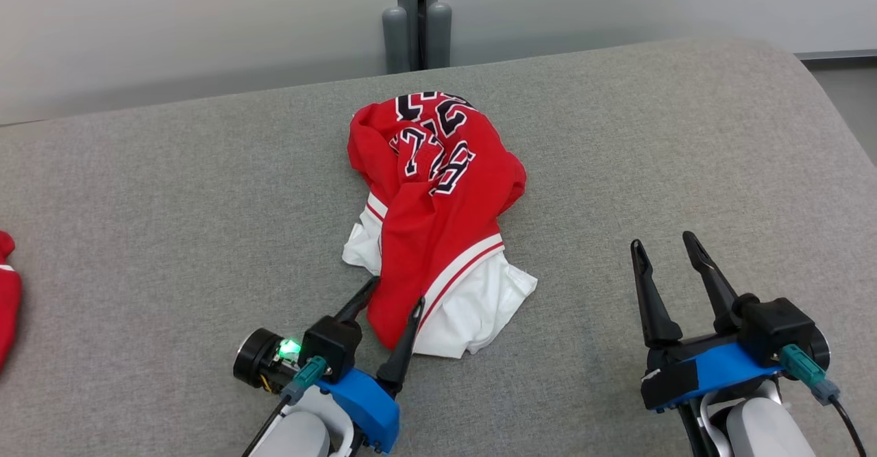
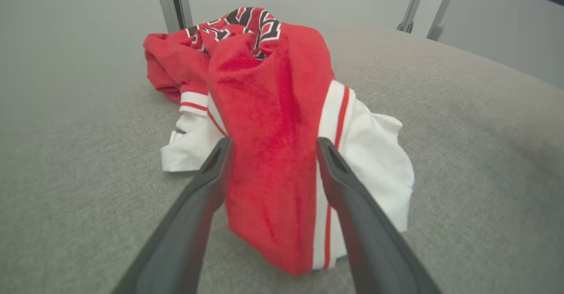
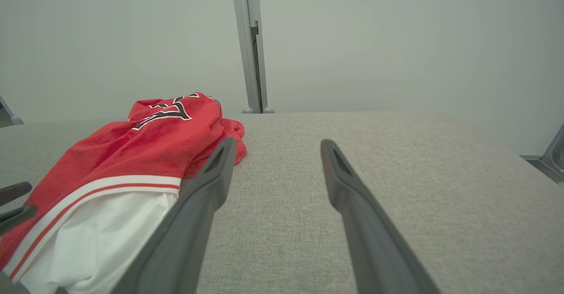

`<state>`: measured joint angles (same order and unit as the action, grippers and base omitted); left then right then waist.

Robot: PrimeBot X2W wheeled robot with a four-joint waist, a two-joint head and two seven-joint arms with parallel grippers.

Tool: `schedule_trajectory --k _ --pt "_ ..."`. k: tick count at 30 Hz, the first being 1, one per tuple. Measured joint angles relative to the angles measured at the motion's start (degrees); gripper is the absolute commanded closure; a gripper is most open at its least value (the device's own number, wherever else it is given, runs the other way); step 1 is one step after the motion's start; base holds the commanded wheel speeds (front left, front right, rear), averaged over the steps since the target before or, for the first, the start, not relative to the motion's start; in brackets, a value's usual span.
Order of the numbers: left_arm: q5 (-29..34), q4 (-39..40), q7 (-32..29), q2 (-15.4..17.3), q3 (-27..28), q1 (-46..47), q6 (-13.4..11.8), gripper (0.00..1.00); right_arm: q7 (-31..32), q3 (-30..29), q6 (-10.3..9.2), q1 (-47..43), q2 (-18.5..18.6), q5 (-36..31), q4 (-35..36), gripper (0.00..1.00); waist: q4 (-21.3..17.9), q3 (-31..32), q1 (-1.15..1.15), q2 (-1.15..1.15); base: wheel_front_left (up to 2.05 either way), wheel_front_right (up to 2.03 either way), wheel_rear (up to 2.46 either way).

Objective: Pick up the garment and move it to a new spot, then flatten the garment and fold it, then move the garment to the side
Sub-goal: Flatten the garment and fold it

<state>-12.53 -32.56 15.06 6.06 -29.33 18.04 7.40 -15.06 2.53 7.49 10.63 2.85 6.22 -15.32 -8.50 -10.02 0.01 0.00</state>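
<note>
The garment [image 1: 438, 217] is a red jersey with black-and-white lettering and white lining, crumpled in a heap in the middle of the grey padded table [image 1: 171, 238]. My left gripper [image 1: 396, 291] is open, its two fingers straddling the near red edge of the garment [image 2: 273, 153], one finger on each side. To the right of the heap, my right gripper [image 1: 663, 242] hovers open over bare table with nothing between its fingers. In the right wrist view the garment [image 3: 132, 153] lies left of the right gripper [image 3: 275, 146].
Another red piece of cloth [image 1: 7, 292] lies at the table's far left edge. A grey post [image 1: 416, 18] stands behind the table against a pale wall. The table's rounded right corner [image 1: 808, 80] drops to the floor.
</note>
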Motion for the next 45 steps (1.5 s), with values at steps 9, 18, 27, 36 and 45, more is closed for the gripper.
schedule_trajectory --k 9,18,27,36,45 --pt "-4.0 -9.3 -0.3 1.1 -7.0 2.1 0.0 0.0 0.0 0.3 0.0 0.7 0.0 0.4 0.2 0.0 -0.9 -0.5 0.0 0.0 0.0 0.0 0.0" --pt "-6.9 -16.2 0.0 0.1 -10.2 4.7 0.0 1.0 0.0 0.7 0.0 0.6 0.0 0.4 0.0 0.0 -0.4 0.5 0.0 0.0 0.0 0.0 0.0" --pt "-9.3 -17.4 0.0 -0.1 -10.1 5.8 0.0 1.0 0.0 0.3 0.0 -0.6 0.0 0.4 -0.3 0.0 1.2 2.6 -0.01 0.0 0.0 0.0 0.0" --pt "-9.5 -7.4 0.0 4.1 -4.1 2.6 -1.9 1.0 0.0 0.0 0.0 -1.9 0.0 0.8 -0.8 0.0 5.9 5.5 -0.01 0.0 0.0 0.0 0.0" --pt "-11.4 -1.7 0.0 11.4 2.8 -4.4 -4.9 1.0 0.0 -0.1 0.0 -2.9 0.0 1.3 -1.5 0.0 10.8 6.7 -0.01 0.0 0.0 0.0 0.0"
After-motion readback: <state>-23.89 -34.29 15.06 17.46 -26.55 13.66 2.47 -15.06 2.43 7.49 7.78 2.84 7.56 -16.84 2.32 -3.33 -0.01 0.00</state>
